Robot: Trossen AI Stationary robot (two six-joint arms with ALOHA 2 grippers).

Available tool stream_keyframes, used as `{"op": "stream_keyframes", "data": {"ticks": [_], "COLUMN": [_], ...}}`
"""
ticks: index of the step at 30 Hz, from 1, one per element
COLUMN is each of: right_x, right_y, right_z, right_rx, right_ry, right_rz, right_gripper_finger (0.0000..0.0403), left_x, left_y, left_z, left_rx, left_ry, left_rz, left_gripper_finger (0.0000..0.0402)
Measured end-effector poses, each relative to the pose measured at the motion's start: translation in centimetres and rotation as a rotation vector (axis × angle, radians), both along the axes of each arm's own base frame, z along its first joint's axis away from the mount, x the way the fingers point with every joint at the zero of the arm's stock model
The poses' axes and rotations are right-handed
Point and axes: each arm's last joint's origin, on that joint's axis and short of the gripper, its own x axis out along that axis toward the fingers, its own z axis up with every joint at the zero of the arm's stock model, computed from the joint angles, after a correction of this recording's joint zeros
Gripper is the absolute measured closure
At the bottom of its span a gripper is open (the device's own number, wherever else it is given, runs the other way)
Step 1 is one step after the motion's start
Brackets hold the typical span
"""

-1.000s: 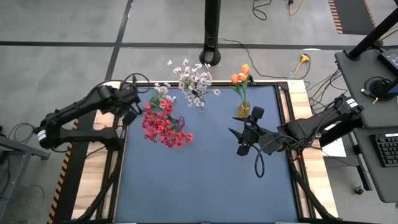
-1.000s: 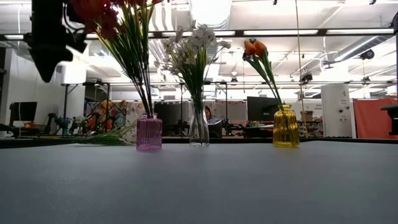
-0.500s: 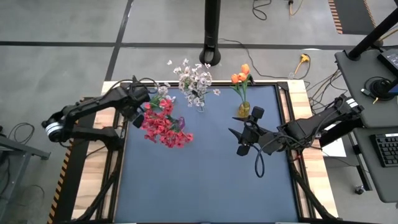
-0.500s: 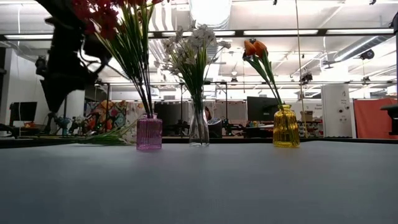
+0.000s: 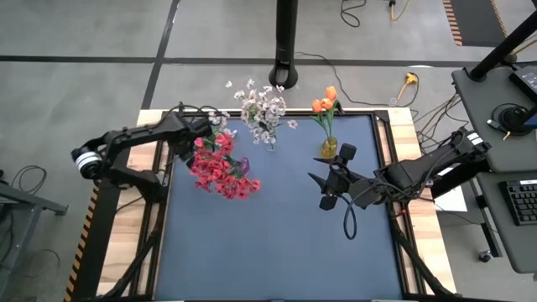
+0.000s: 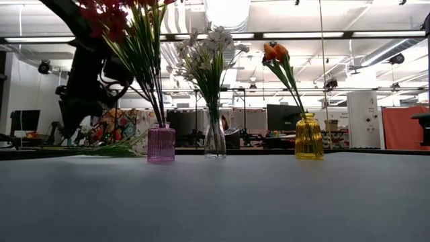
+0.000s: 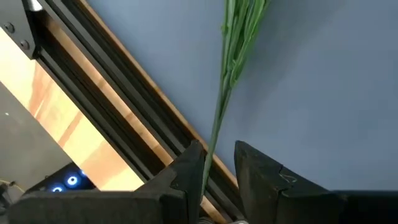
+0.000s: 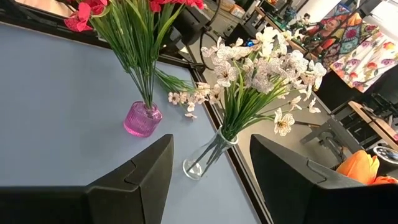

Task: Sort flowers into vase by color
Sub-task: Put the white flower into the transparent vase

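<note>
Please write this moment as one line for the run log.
left end effector: slightly open above green stem lying at table edge | right end effector: open, waiting mid-table | red flowers in pink vase

We count three vases: pink vase (image 6: 161, 142), clear vase (image 6: 215, 139), yellow vase (image 6: 309, 136). Three standing bunches: red flowers (image 5: 220, 168), white flowers (image 5: 262, 109), orange flowers (image 5: 325, 102). One loose spray (image 8: 180, 90) on the table. Two arms.
</note>
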Motion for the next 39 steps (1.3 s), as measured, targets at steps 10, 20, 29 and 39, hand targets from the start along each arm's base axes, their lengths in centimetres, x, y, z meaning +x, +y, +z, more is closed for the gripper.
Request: {"op": "stream_keyframes", "data": {"ticks": [10,20,29,39], "right_x": [0.0,0.0,0.0,0.0], "right_y": [0.0,0.0,0.0,0.0], "right_z": [0.0,0.0,0.0,0.0], "right_rx": [0.000,0.000,0.000,0.000], "right_ry": [0.000,0.000,0.001,0.000], "right_rz": [0.000,0.000,0.000,0.000], "right_gripper_finger": [0.0197,0.0197,0.0197,0.0197], "left_x": [0.3,0.5,1.0,1.3], "left_y": [0.5,0.9,1.3,1.6], "left_z": [-0.7,-2.4,-4.2,-5.3], "left_rx": [-0.007,-0.043,-0.092,-0.097], "left_ry": [0.012,0.065,0.125,0.172], "left_rz": [0.012,0.012,0.011,0.008], "left_gripper_finger": [0.0283,0.0204,0.0229,0.0275]}}
